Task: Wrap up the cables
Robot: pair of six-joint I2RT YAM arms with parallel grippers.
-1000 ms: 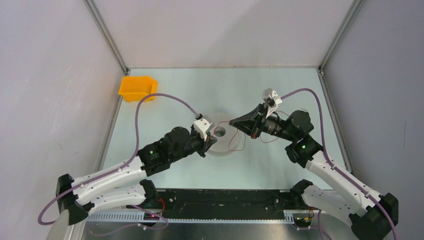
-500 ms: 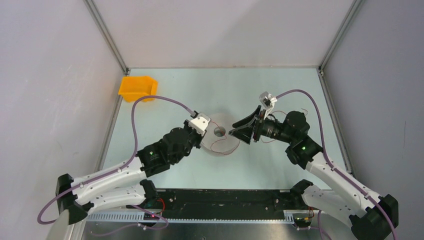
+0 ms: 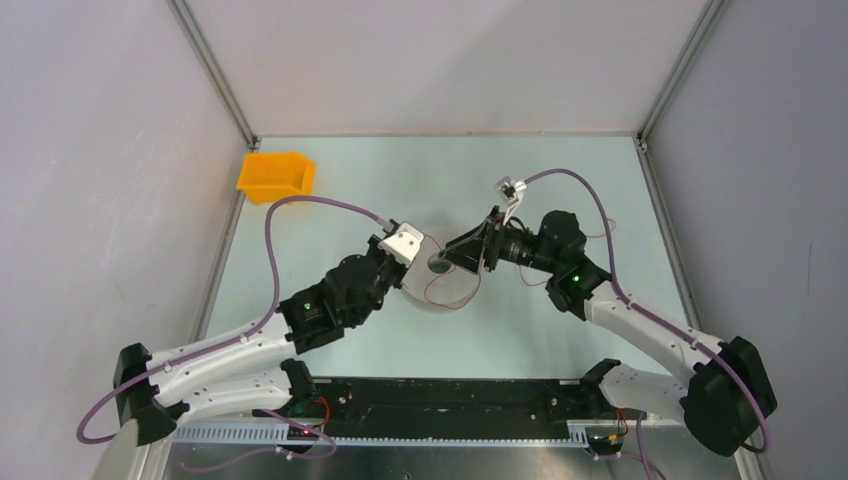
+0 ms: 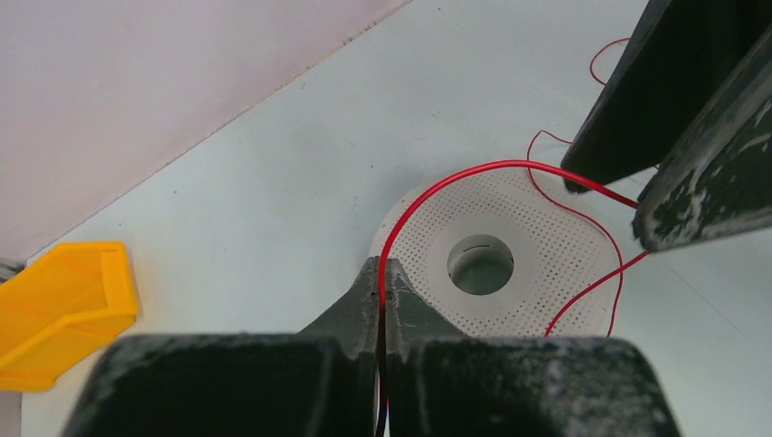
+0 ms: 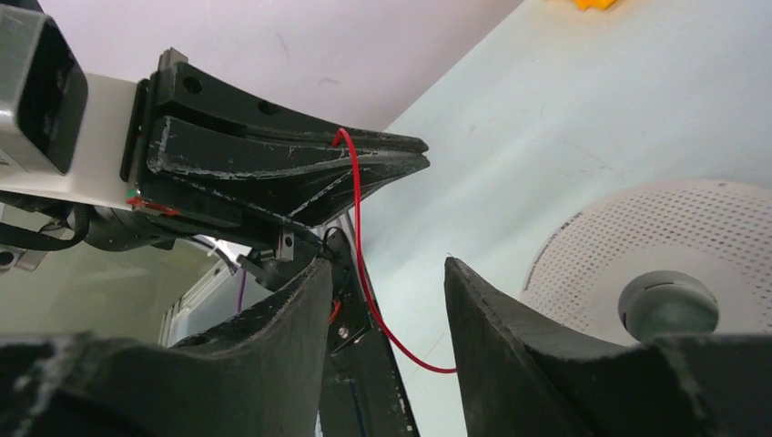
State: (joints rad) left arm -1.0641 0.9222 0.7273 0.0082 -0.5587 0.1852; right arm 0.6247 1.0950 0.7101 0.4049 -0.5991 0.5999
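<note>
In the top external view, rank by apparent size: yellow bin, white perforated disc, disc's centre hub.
Yellow bin and white perforated disc: look alike, the disc partly hidden, so unranked.
Centre hub: smallest.

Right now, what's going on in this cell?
Two arms are working a thin red cable over a white perforated disc on the table. The left gripper is shut on the cable, which arcs from its tips across the disc. The right gripper is open just across the disc. The cable appears to pass between its fingers, ungripped. More cable lies in loose loops around the disc, so the wrapping looks unfinished.
</note>
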